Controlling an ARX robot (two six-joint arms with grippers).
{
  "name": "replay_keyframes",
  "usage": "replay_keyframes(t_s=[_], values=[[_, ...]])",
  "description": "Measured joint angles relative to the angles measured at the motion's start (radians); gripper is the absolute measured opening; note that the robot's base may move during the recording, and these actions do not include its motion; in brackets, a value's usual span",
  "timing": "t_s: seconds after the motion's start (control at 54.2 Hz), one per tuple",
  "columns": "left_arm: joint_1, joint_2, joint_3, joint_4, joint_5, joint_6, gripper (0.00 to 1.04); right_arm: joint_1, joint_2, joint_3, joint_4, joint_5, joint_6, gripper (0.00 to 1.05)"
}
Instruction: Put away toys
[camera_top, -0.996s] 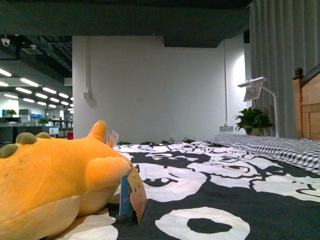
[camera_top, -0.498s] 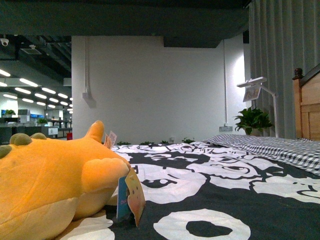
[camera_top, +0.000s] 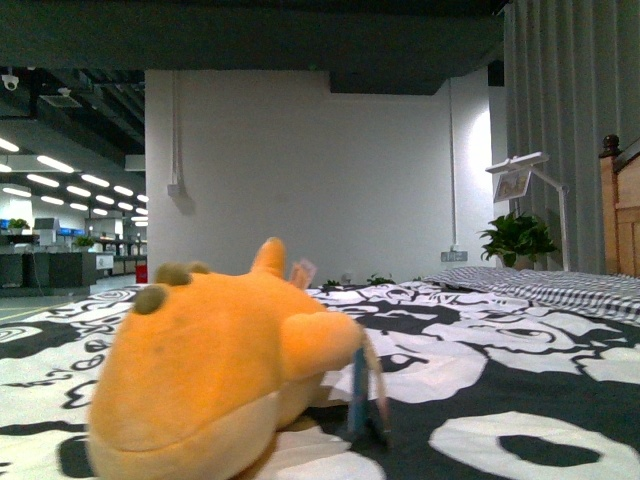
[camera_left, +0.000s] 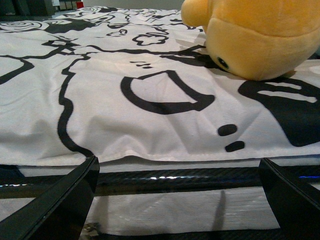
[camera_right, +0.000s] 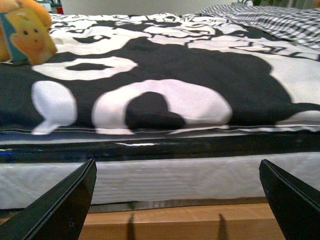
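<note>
Left end effector and right end effector: both released and empty, jaws spread wide, low at the near edge of the bed cover, likely ready for a reach inward. Plush toy at lower left of the front frame, loose on its belly on that cover, apart from both, not yet put away. Paper tag at its right flank. Checked pillow far off at mid-right.
</note>
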Motion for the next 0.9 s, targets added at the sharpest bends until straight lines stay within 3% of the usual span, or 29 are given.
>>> replay_keyframes(t_s=[0.904], values=[[-0.002, 0.002, 0.0, 0.0, -0.005, 0.0, 0.99, -0.001, 0.0, 0.0, 0.0, -0.009, 0.0, 0.98]])
